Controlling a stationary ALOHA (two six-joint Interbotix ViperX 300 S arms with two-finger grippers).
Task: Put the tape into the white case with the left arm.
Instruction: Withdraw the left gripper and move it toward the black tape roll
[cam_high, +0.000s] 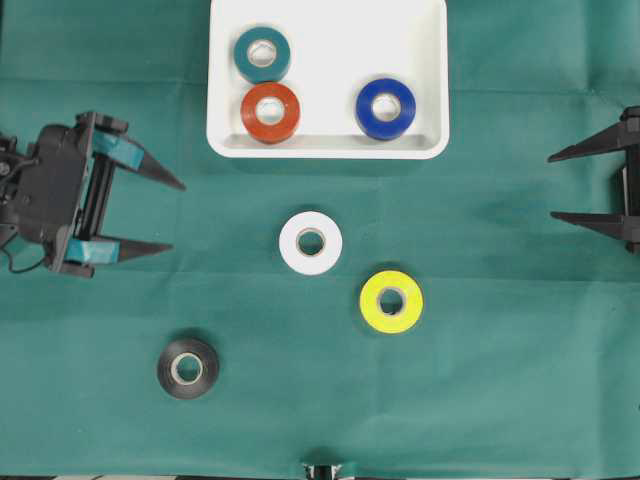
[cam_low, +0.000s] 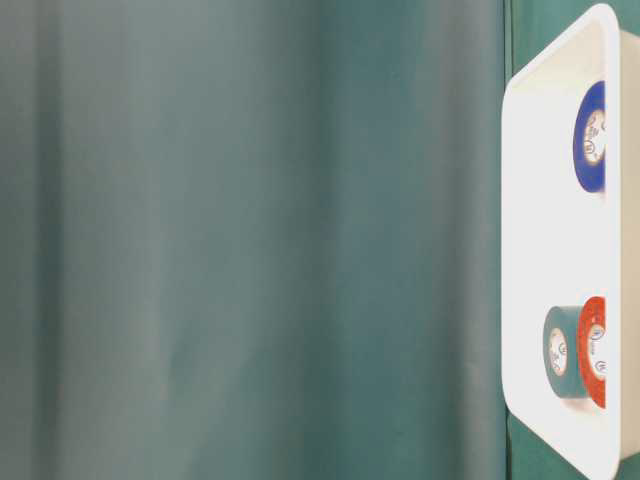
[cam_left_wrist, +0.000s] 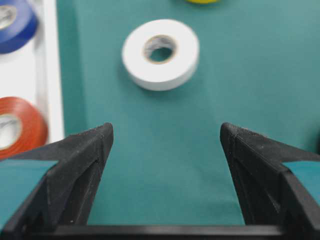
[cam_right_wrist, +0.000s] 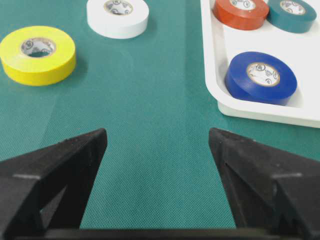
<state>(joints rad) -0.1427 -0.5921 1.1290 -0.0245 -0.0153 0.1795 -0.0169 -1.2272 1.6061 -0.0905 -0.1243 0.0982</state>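
**Overhead exterior view: left gripper lined up on white roll, nothing held**

Left gripper (cam_high: 170, 215) has its jaws spread wide and empty, tips pointing across the cloth toward the white tape (cam_high: 310, 243), which lies flat, near but apart from the tips. White case (cam_high: 225, 120) sits just beyond it, already holding teal, red and blue rolls. Right gripper (cam_high: 560, 185) is also spread and empty, farther off.

Left wrist view confirms the white tape (cam_left_wrist: 160, 54) sits roughly centred between the fingers. Only overhead shows the whole black tape (cam_high: 188, 367). Yellow tape (cam_high: 391, 301) is likely a later pick.
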